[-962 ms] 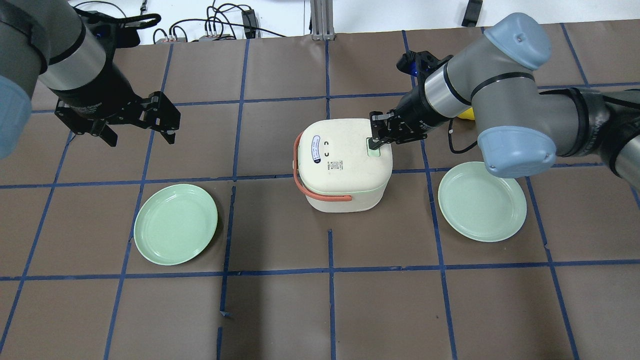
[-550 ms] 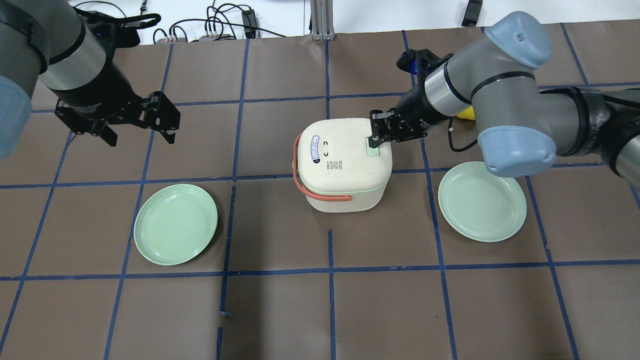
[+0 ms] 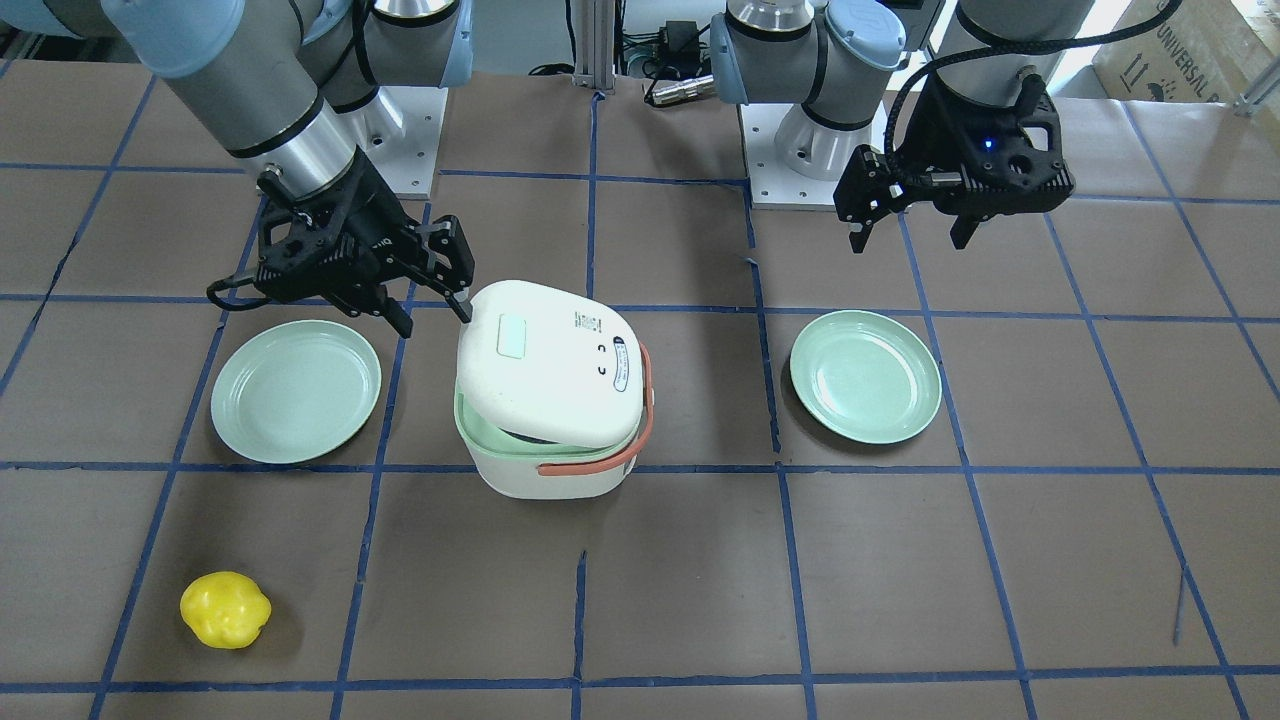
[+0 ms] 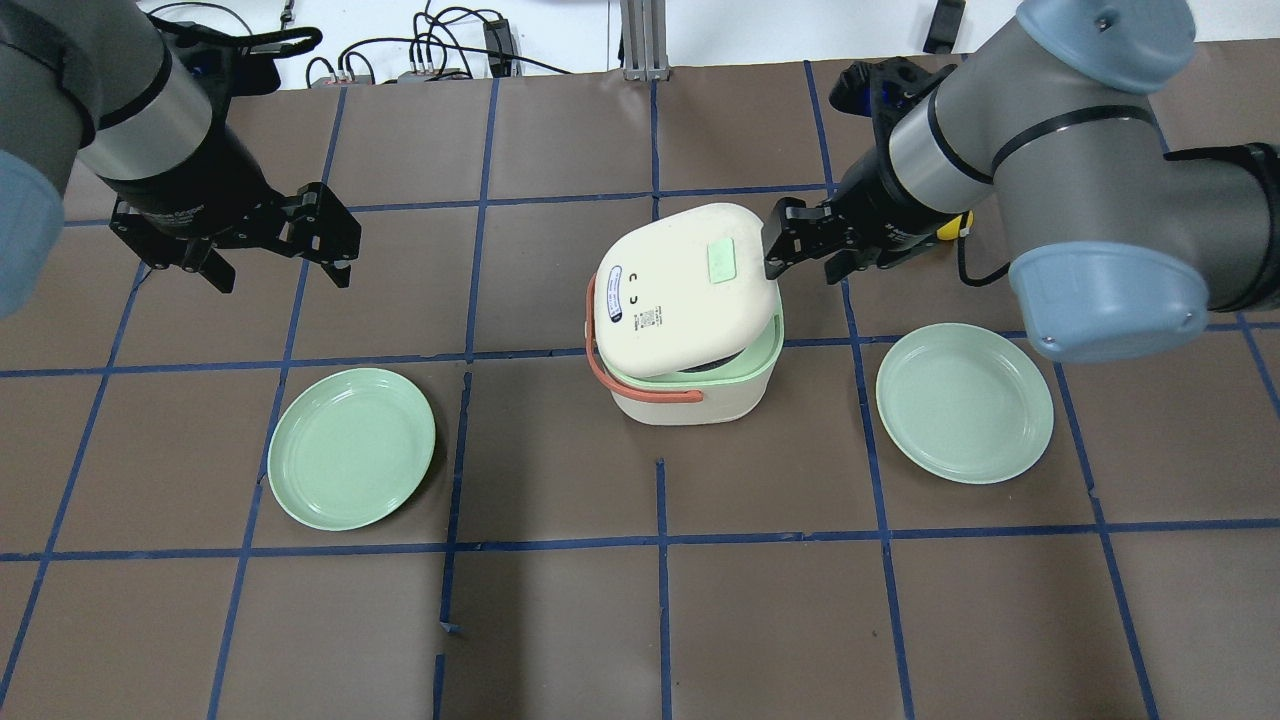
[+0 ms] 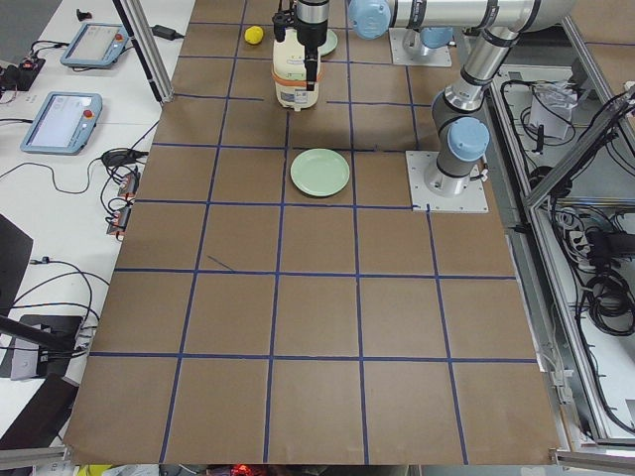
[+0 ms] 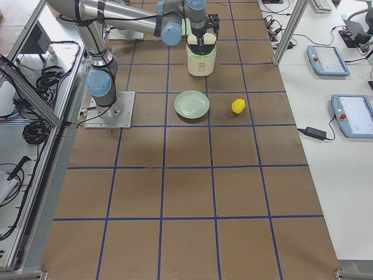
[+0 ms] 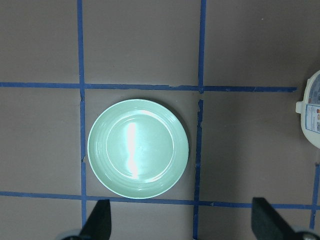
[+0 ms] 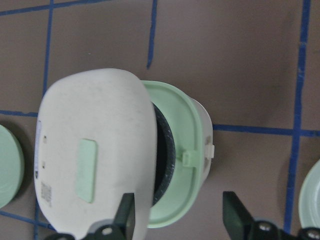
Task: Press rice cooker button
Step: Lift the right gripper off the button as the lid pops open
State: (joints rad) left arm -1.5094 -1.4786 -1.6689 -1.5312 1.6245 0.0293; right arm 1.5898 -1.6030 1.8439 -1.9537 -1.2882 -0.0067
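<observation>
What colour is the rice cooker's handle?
Salmon-orange; the handle shows best in the exterior front-facing view.

Green plate (image 7: 138, 148) beyond spread hand (image 7: 183, 224)

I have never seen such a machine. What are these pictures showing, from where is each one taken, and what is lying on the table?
You see two robot arms at a brown table; each ends in a two-finger tool. One camera looks down from behind the robot, one faces it across the table (sides swap there), two stand at the table's ends, one sits on each wrist. On the table: a white rice cooker whose lid stands tilted open, with a green button on top; two empty green plates, the left plate and the right plate; a small yellow object. The right tool is open beside the lid. The left tool is open, away from the cooker. Neither holds anything.
</observation>
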